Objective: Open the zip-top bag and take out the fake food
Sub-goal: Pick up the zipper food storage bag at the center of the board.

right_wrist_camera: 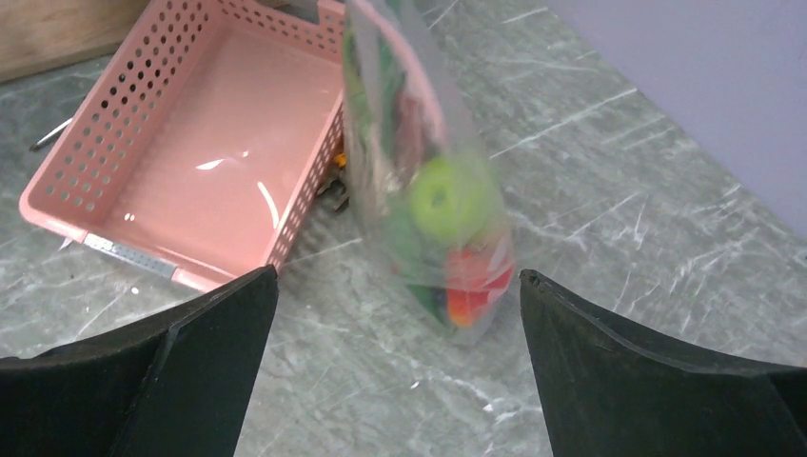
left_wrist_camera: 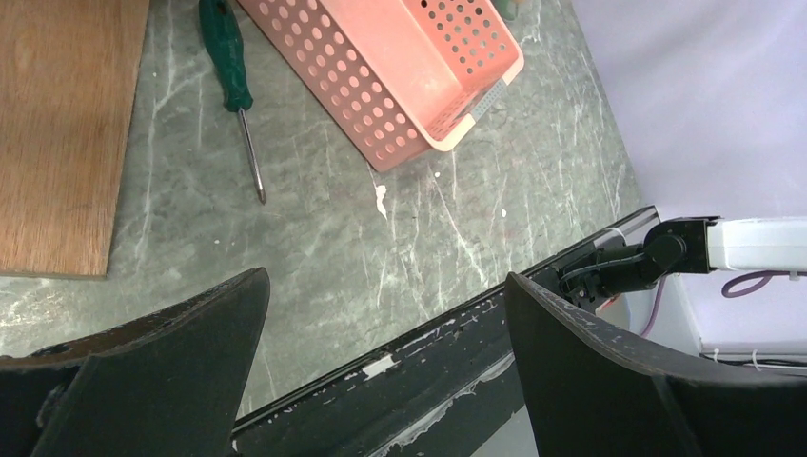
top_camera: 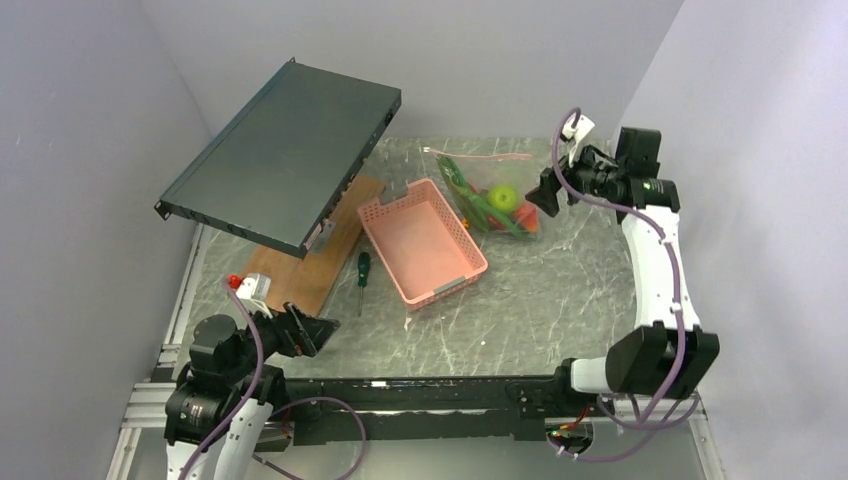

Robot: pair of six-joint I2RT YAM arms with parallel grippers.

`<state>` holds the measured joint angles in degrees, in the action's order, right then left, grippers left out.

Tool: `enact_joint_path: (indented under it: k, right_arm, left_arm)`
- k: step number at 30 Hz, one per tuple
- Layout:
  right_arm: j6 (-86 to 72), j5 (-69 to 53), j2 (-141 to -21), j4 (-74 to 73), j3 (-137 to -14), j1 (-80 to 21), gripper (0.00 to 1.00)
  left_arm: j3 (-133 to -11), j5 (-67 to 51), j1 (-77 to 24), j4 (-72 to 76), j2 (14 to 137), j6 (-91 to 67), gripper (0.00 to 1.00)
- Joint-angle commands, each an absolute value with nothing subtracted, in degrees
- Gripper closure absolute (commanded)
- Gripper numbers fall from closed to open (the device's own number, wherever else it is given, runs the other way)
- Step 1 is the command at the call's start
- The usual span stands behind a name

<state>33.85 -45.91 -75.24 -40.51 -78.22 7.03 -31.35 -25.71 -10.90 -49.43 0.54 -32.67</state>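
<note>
Right gripper [top_camera: 535, 198], top external view: jaws spread wide and holding nothing, aimed at the near end of the single zip-top bag [top_camera: 478, 190], which lies on the table [top_camera: 560, 290] just beside the far right wall of the one pink basket [top_camera: 385, 215]. Its pink zip strip [top_camera: 480, 155] is along the back edge, its right end close to the arm. The fake food [top_camera: 510, 215] is bunched at the near end, probably slid there under its own weight. One lime-green apple [top_camera: 503, 197] can be counted, with some red and orange pieces and green pods too overlapped to number. Left gripper [top_camera: 312, 335] sits low by its base, well apart from the bag. One screwdriver [top_camera: 362, 272], one wooden board [top_camera: 310, 265] and one dark panel [top_camera: 285, 150] lie to the left. Left wrist view: fingers wide apart over bare table, nothing between them. Right wrist view: the bag stands between the parted fingers but farther off, untouched, beside the basket; the seal looks unopened.
</note>
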Motion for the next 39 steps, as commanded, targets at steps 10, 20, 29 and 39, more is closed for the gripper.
enact_joint_path:
  k: [10, 20, 29, 39]
  right_arm:
    - [26.61, -49.87, -90.93, -33.69, -91.05, 1.51, 0.15]
    - [23.47, -45.48, -85.92, -28.93, -86.1, 2.8, 1.0]
    - [23.05, -47.1, -72.5, -30.61, -81.12, 12.8, 1.0]
    - [24.73, -48.71, -64.8, -36.12, -77.38, 12.83, 1.0]
  left_arm:
    - [-30.36, -33.01, -8.55, -45.99, -6.41, -33.2, 0.01]
    - [-26.75, -45.78, -2.09, -38.88, -7.39, -36.0, 0.01]
    - [-25.78, -49.39, -1.56, -31.82, -5.64, -39.16, 0.01]
    - [-26.27, -48.01, -3.13, -27.39, -1.54, -39.49, 0.01]
